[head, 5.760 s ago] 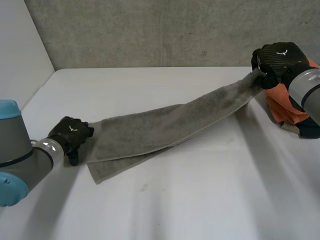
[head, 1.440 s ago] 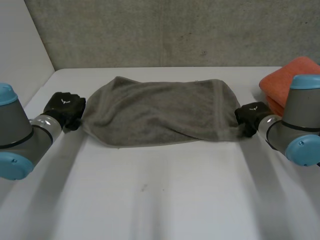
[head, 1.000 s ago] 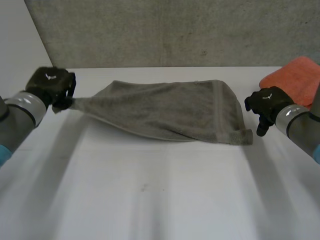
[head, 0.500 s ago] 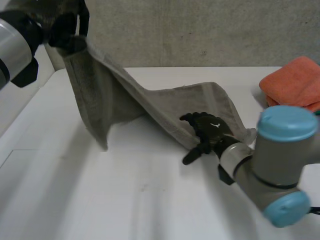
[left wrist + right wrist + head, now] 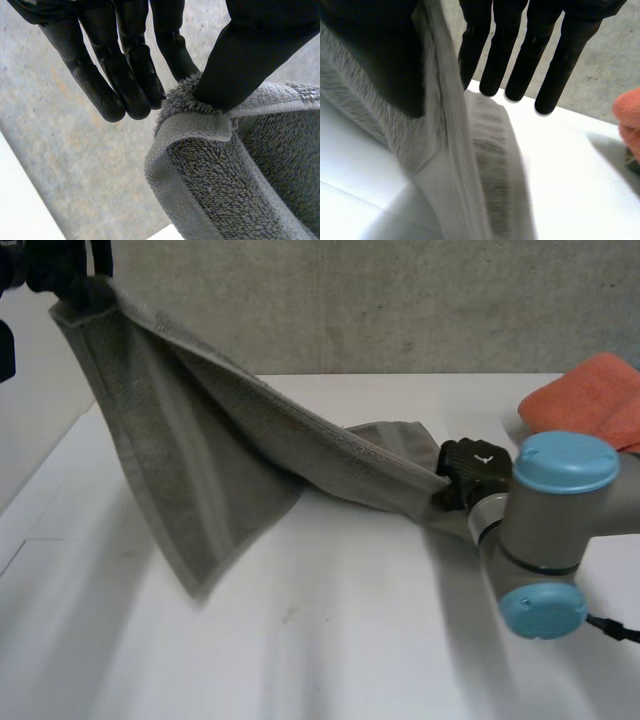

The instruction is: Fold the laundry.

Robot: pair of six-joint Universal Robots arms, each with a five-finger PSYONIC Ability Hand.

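I'm hoisting the grey terry towel point(image 5: 200, 440) high by one corner, my left hand point(image 5: 62, 268) pinching it between thumb and fingers point(image 5: 127, 75) so the cloth is hanging free and straightening out. My right hand point(image 5: 472, 470) is anchoring the far end low over the white surface point(image 5: 330, 640), thumb seemingly clamping it against straight fingers point(image 5: 560, 60). The folded orange cloth point(image 5: 590, 400) is sitting well apart, out of the way.

**Soft, even light, faint shadows**

Diffuse overhead light keeps the white table point(image 5: 340, 640) bright, without glare. In the head view the grey towel point(image 5: 190, 460) throws a pale shadow toward 8 o'clock. In the right wrist view the orange cloth point(image 5: 630, 117) shades the table at 3 o'clock.
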